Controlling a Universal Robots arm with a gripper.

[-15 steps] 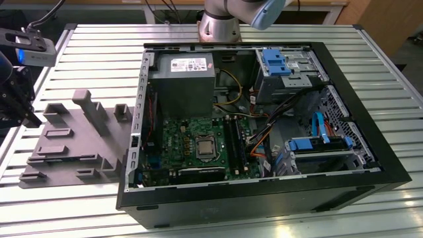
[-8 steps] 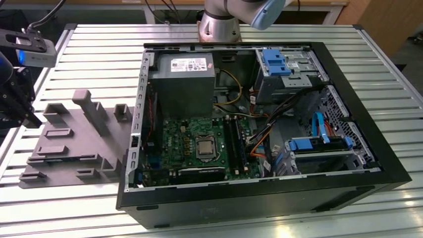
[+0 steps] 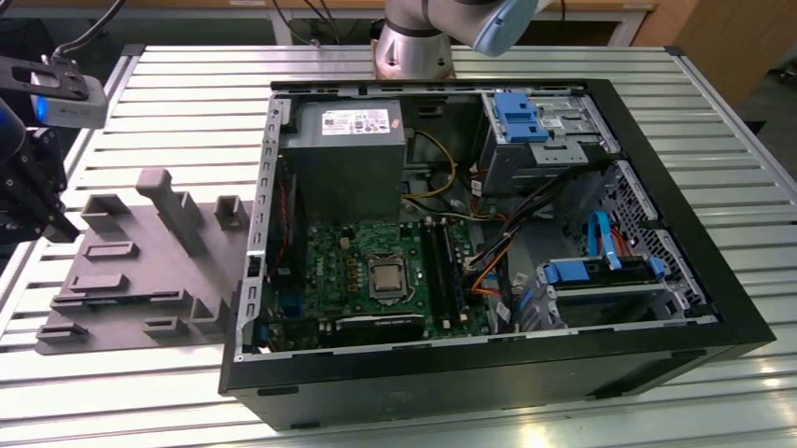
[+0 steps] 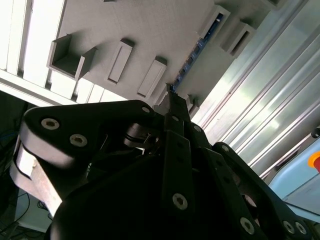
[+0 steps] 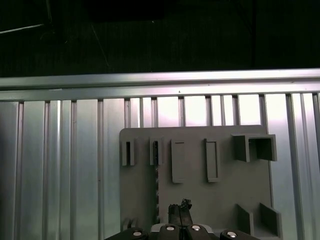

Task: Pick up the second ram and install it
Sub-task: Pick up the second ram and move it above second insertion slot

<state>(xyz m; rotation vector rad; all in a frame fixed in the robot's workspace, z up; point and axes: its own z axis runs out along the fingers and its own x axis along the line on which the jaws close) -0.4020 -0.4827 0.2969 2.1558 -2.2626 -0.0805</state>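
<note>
Hovering over tray [image 3: 125, 280], 9 o'clock from case [image 3: 498, 392], fingers [image 4: 175, 140] pressed together, empty. To pinch second ram [image 4: 198, 51] mid-length, judging it light, stiff, fragile.

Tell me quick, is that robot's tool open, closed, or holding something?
Tool: looks closed, holding nothing, poised over the grey tray near the ram stick.
</note>
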